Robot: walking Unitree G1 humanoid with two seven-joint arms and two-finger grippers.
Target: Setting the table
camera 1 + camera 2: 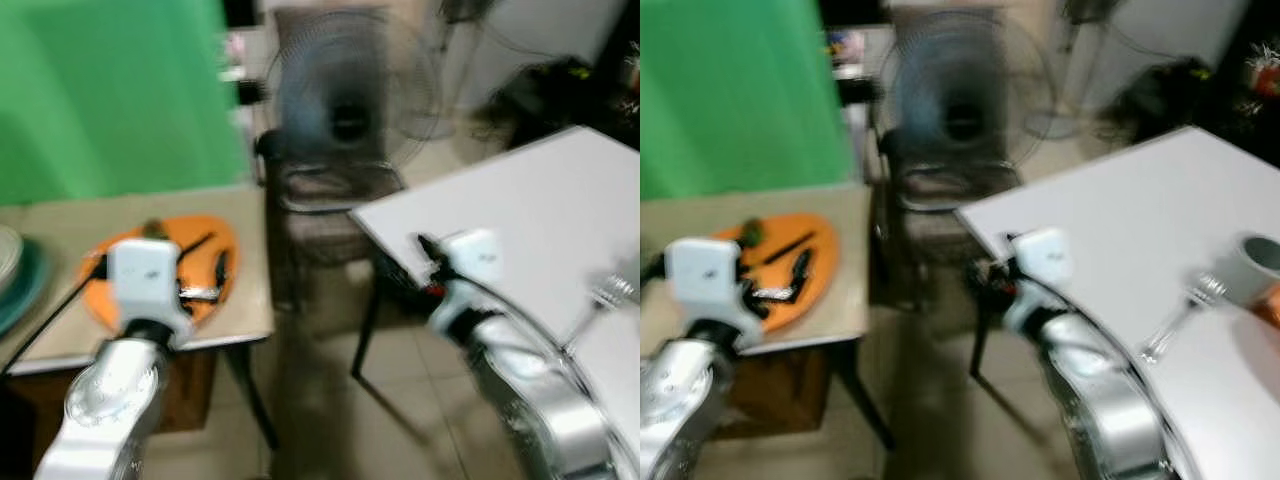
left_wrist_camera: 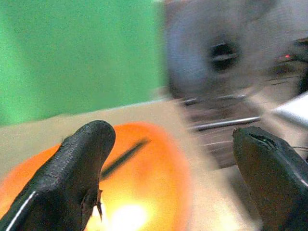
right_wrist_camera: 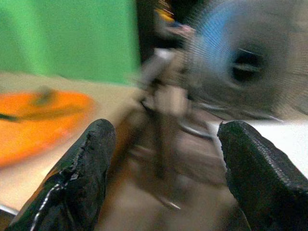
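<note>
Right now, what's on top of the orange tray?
On the orange tray: a dark utensil, too blurred to identify, and a small greenish item at its far edge. The left gripper, fingers open, covers part of the tray's near side.

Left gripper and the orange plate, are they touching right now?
Apart. The left wrist view shows the left gripper open, with its fingers held off the orange plate, which lies beyond them on the beige table.

light: even, bright indoor | blur: strong motion smear in all four views | fan point(image 1: 345, 110): outline smeared | orange plate point(image 2: 139, 192): white glare spot, edges soft | white tabletop point(image 1: 1160, 230): bright, pale | black fingers point(image 3: 82, 178): near, fairly sharp | floor under tables: dim
</note>
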